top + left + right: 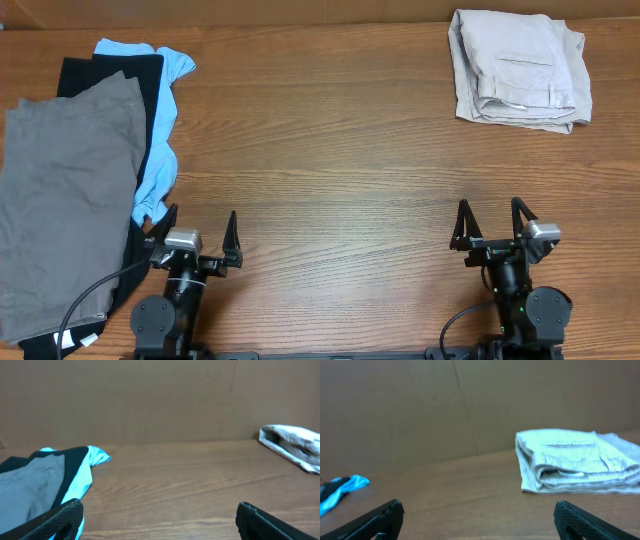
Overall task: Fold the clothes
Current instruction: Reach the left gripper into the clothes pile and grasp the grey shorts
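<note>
while both arms sit at the near edge of the wooden table (330, 130), the grey shorts (65, 210) lie at the table's left side, spread fairly flat as the top layer of a pile. under them is a black garment (150, 90), showing along the far and right edges of the shorts, and under that a light blue garment (160, 160) that pokes out at the far corner and trails down the right side of the pile. the left wrist view shows the same layers: grey on top, a black band, then blue.

the left gripper (199, 220) hovers just beside the pile's near right corner, its fingers spread wide with only bare wood between them, touching no cloth. the right gripper (490, 208) is well apart from the pile, on the right half of the table, its fingers likewise spread wide and holding nothing.

a pair of pale beige shorts (518, 68) lies folded into a compact stack at the far right corner; a pocket seam shows on its top face.

a small white scrap (68, 340) shows at the pile's near edge, beside a black cable; whether it is a label i cannot tell, and nothing on it can be read.
</note>
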Tool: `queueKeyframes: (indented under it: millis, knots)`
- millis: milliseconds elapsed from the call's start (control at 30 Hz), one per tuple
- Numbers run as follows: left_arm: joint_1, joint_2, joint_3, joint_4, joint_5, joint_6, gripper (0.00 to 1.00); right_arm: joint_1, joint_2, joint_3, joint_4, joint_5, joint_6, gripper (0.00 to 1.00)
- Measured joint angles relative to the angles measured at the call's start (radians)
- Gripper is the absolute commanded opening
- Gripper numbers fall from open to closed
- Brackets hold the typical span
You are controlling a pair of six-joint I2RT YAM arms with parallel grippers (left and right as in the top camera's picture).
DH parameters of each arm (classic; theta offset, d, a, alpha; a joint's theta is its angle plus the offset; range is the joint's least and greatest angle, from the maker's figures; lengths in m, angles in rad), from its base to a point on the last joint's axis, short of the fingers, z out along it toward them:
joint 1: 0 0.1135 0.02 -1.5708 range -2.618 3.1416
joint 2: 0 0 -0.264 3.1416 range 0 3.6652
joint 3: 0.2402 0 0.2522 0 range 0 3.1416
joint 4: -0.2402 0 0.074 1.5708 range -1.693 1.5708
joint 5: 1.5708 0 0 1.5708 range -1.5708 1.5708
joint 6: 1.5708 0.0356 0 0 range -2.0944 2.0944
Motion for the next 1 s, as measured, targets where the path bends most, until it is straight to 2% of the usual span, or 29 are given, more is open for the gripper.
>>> queueKeyframes:
  millis: [200, 367, 467, 667, 767, 867, 1000]
  knots:
    - [0.0, 0.164, 0.246, -0.101, 0.017, 0.042, 1.0, 0.0, 0.013, 0.242, -0.187, -0.014, -0.019, 1.0]
    - [0.0, 0.415, 0.491, -0.188, 0.041, 0.058, 1.0, 0.0, 0.116, 0.443, -0.316, -0.015, -0.03, 1.0]
    - [0.0, 0.575, 0.645, -0.311, 0.057, 0.069, 1.0, 0.0, 0.223, 0.555, -0.41, -0.023, -0.031, 1.0]
    - [0.0, 0.968, 1.132, -0.776, 0.066, 0.094, 1.0, 0.0, 0.508, 0.814, -0.615, -0.093, -0.032, 1.0]
    - [0.0, 1.139, 1.358, -0.956, 0.067, 0.106, 1.0, 0.0, 0.651, 0.943, -0.722, -0.126, -0.03, 1.0]
    - [0.0, 1.275, 1.506, -1.018, 0.067, 0.117, 1.0, 0.0, 0.789, 1.047, -0.767, -0.163, -0.03, 1.0]
    - [0.002, 1.407, 1.551, -1.001, 0.042, 0.132, 1.0, 0.0, 0.92, 1.078, -0.754, -0.22, -0.03, 1.0]
